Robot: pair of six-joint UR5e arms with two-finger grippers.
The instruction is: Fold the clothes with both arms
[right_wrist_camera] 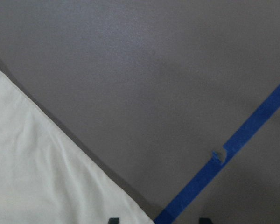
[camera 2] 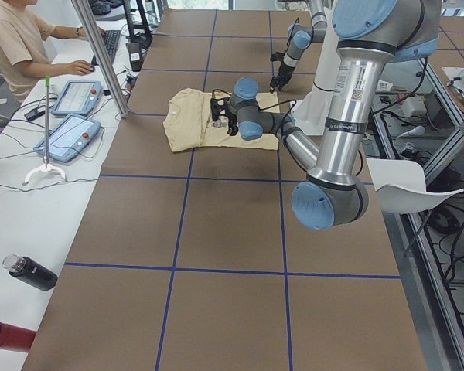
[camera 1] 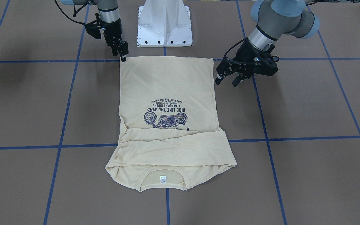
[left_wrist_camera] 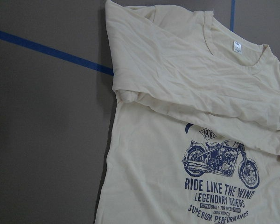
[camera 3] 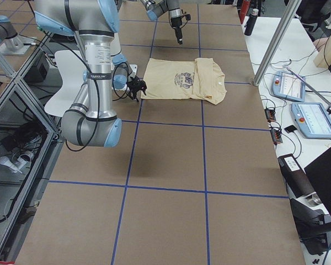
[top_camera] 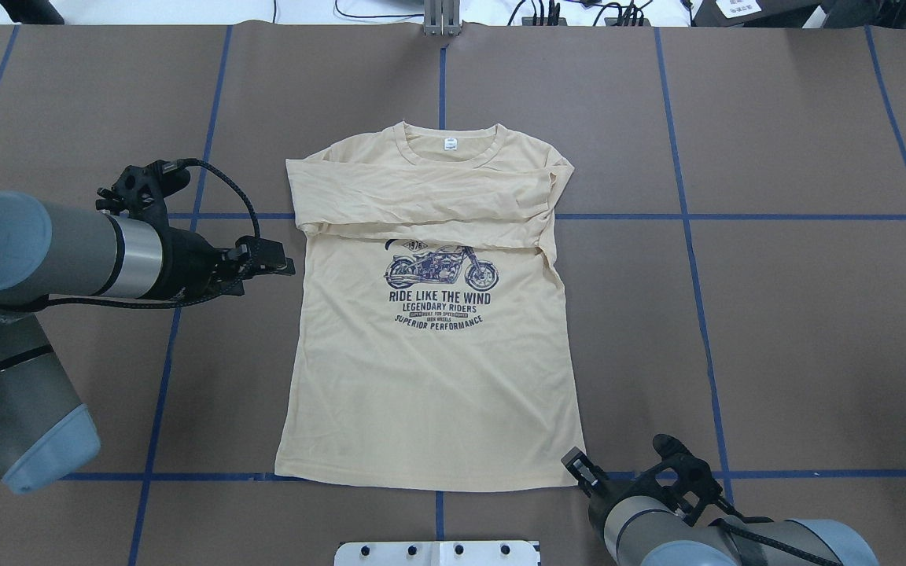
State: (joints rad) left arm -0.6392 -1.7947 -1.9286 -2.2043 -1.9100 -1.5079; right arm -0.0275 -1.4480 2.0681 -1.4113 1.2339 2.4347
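1. Our T-shirt point(top_camera: 429, 377) lies flat, print up, at the middle of the table point(top_camera: 775, 314), with both sleeves point(top_camera: 421, 196) folded across the chest.
2. Our right gripper point(camera 1: 122, 53) hovers at one hem corner point(top_camera: 571, 448), jaws apart. Our left gripper point(camera 1: 227, 79), also spread and empty, hangs just beside the shirt's side edge.
3. We judge the hem pickup to be still ahead. Next, both hem corners need pinching, then carrying toward the collar point(top_camera: 447, 155).

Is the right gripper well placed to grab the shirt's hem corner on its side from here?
Probably yes. The right gripper sits right at the hem corner of the shirt, jaws apart. Nothing lies over that corner, and only bare table surrounds it.
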